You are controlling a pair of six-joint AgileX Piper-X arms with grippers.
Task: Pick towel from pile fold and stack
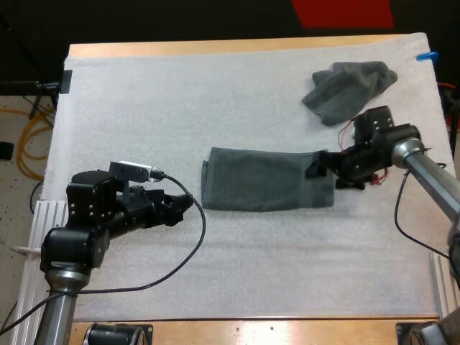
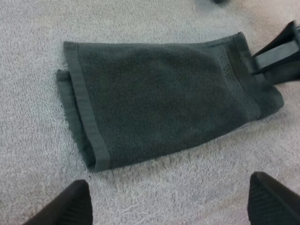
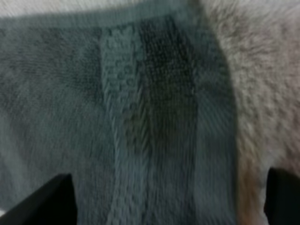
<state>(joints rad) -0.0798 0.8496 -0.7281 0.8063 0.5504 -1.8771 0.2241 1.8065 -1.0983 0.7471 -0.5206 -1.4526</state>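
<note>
A dark grey-green towel (image 1: 266,180), folded into a flat rectangle, lies in the middle of the white mat (image 1: 144,108). My right gripper (image 1: 317,167) is low over its right end, open; the banded edge of the towel (image 3: 140,117) lies between the spread fingers (image 3: 58,197). My left gripper (image 1: 185,205) hangs just off the towel's left end, open, a short gap away from the folded edge (image 2: 84,122). From the left wrist, the right gripper (image 2: 276,56) shows at the towel's far end. A crumpled towel (image 1: 350,90) sits at the back right.
Bare mat stretches along the front and the back left. The wooden table edge (image 1: 237,47) runs along the far side.
</note>
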